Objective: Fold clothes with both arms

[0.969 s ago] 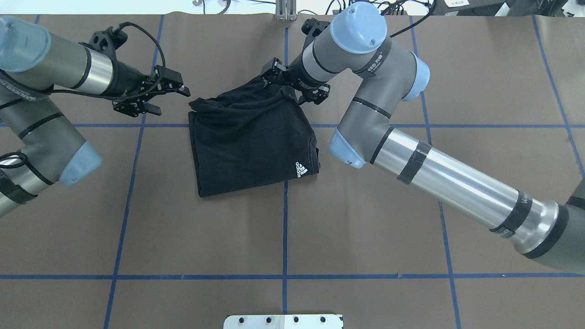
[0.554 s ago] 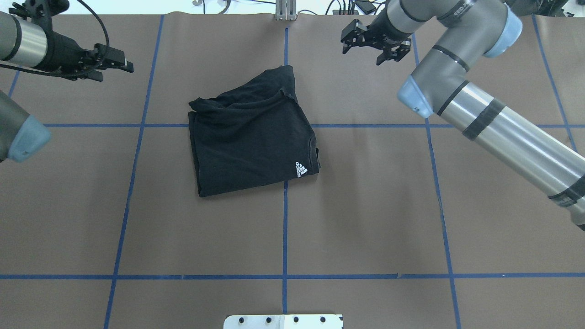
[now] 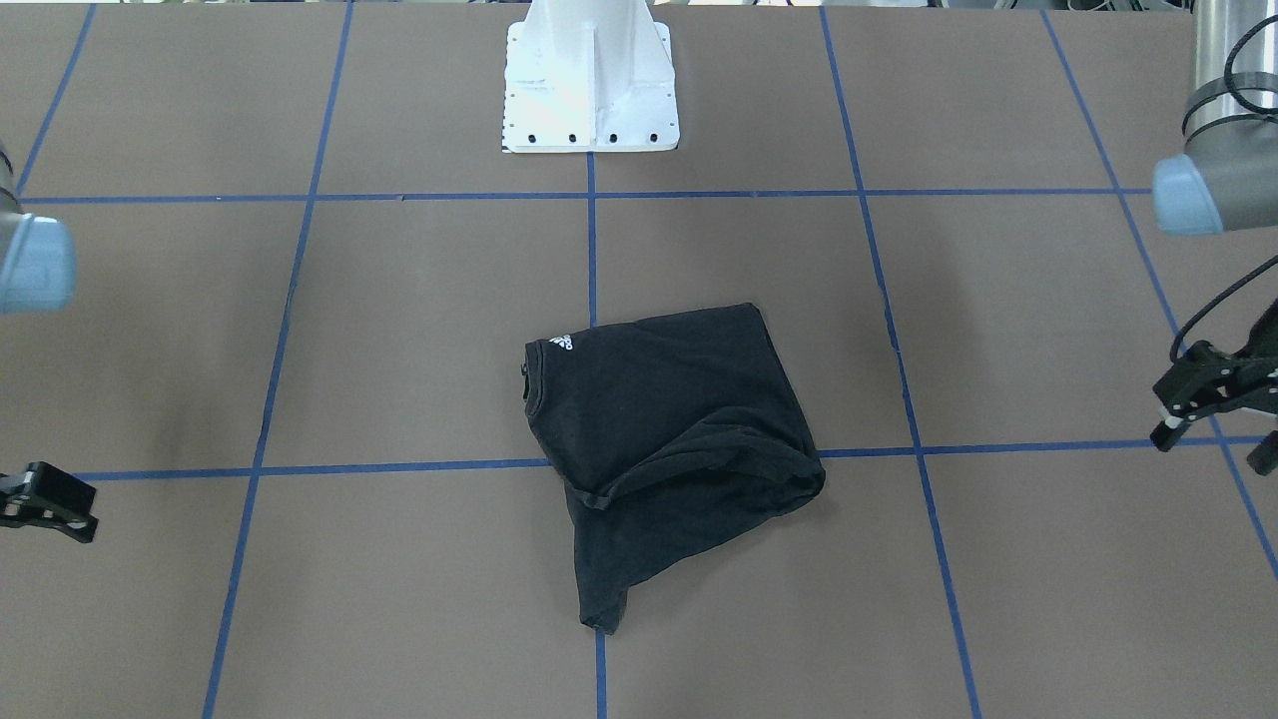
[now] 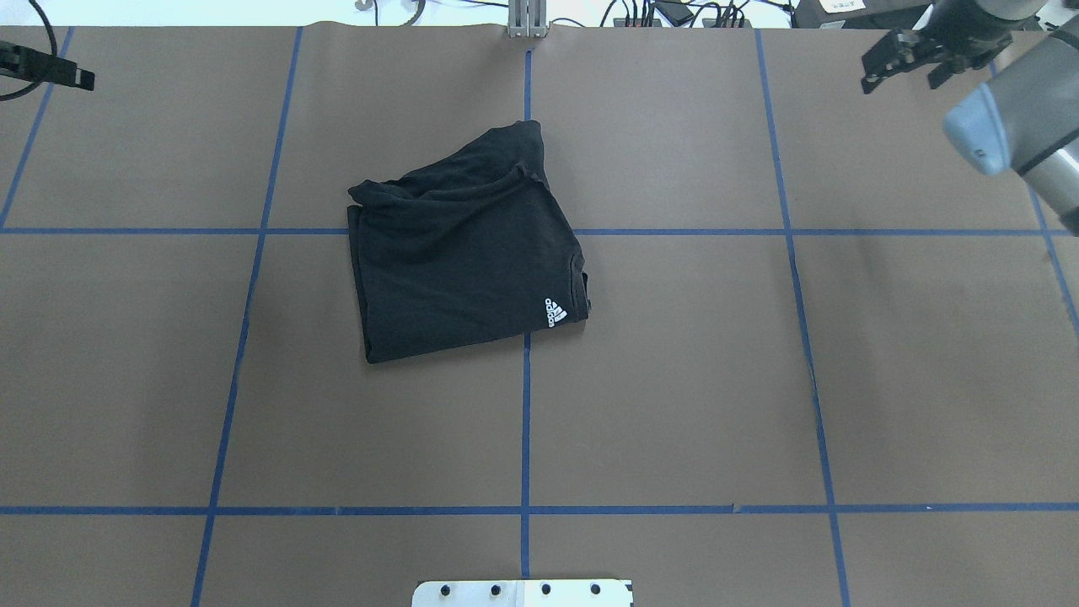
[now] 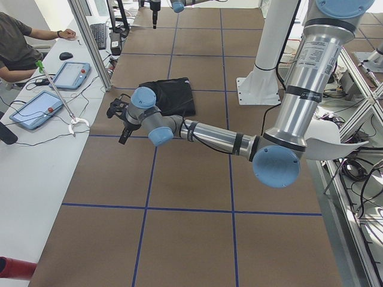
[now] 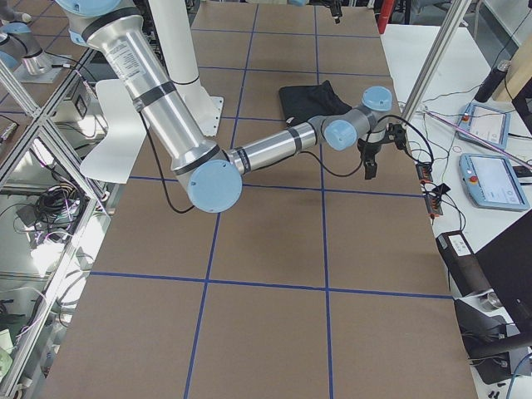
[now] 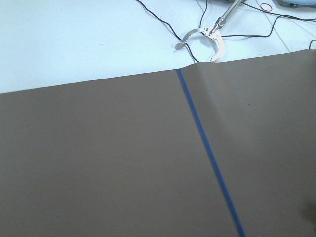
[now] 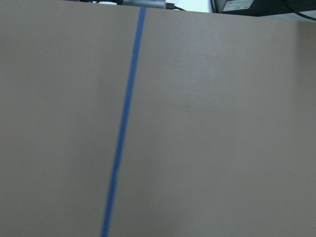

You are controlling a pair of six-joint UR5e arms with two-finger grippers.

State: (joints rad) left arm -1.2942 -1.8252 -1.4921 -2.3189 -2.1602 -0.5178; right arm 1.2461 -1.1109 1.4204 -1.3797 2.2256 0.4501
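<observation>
The black T-shirt (image 4: 464,244) lies folded into a rough square in the middle of the brown mat, with nothing touching it. Its small white logo (image 4: 555,313) faces up at the near right corner. A bunched fold and one pointed corner (image 3: 604,609) lie along its far side. The shirt also shows in both side views (image 5: 170,95) (image 6: 312,100). My left gripper (image 3: 1213,444) hovers open and empty far to the shirt's left, with only a fingertip (image 4: 63,74) in the overhead view. My right gripper (image 4: 906,67) hangs open and empty at the far right corner.
The white pedestal base (image 3: 589,90) stands at the near middle edge. Blue tape lines (image 4: 525,421) grid the mat. Beyond the far edge, a white bench holds tablets (image 5: 72,75) and a metal grabber tool (image 7: 205,37), with a person (image 5: 18,48) seated there.
The right gripper let go of the shirt's far corner, which now lies flat. Both arms swung outward and away to the table's far corners.
</observation>
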